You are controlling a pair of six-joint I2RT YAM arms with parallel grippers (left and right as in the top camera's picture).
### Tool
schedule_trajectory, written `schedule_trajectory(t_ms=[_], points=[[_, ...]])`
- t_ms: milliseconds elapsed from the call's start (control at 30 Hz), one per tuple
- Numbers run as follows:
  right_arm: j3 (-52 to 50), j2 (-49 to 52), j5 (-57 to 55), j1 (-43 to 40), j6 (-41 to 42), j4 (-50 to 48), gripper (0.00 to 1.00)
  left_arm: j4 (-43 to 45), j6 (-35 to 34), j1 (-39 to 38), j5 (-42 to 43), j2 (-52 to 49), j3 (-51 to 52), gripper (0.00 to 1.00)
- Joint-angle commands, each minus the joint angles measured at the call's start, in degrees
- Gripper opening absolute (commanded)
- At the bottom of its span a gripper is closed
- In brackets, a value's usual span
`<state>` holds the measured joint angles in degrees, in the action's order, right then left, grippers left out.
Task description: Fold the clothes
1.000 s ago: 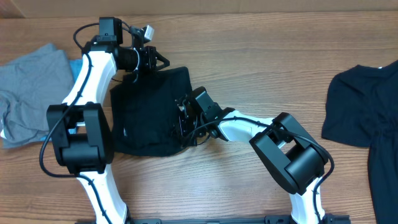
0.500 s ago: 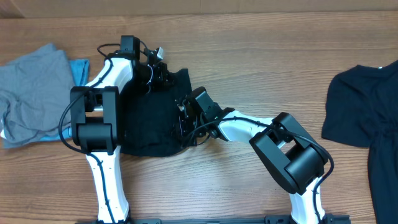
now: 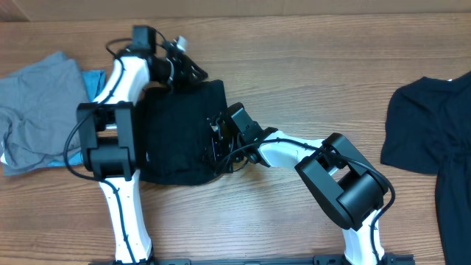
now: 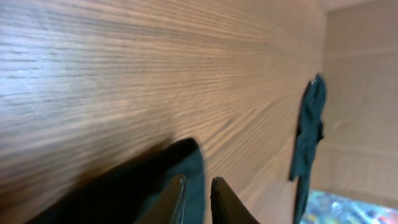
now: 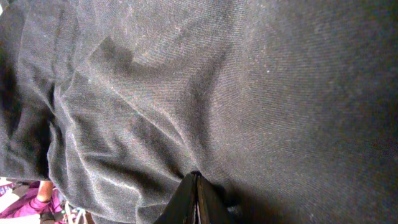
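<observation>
Done: folded black garment [image 3: 176, 140] mid-desk [image 3: 309, 66], roughly squared, soft creases bunching | right fingers [image 5: 185, 202] clenched, tips pressed into it | left fingers [image 4: 171, 200] over its far corner, parted a crack, gripping nothing | to do: spread black garment [image 3: 427, 125] well right of it; grey piece [image 3: 37, 110] and light-blue piece [image 3: 94, 79] heaped left of it
</observation>
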<state>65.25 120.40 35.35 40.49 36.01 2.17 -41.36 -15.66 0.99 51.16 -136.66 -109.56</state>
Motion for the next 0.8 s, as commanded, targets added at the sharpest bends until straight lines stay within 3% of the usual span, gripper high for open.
schedule_trajectory(t_ms=[0, 200, 500, 600, 767], points=[[-1.55, 3.61, -3.04, 0.98, 0.04, 1.46, 0.04, -6.4, -1.75, 2.51, -3.91, 4.48, -3.96, 0.19], [-1.53, 3.61, -2.16, 1.01, 0.07, 0.81, 0.04, -15.65, 3.3, 2.51, -19.78, 4.76, -1.73, 0.18], [-1.53, 3.61, -2.19, 1.01, 0.02, 0.7, 0.04, -12.44, 3.3, 2.32, -36.13, 4.68, 8.83, 0.18], [-1.53, 3.61, -2.21, 1.01, 0.04, 0.68, 0.04, -10.86, -0.63, 3.04, -42.4, 4.66, 12.28, 0.26], [-1.53, 3.61, -2.19, 1.01, 0.04, 0.68, 0.04, -10.58, -2.01, 4.85, -40.63, 5.05, 11.43, 0.16]])
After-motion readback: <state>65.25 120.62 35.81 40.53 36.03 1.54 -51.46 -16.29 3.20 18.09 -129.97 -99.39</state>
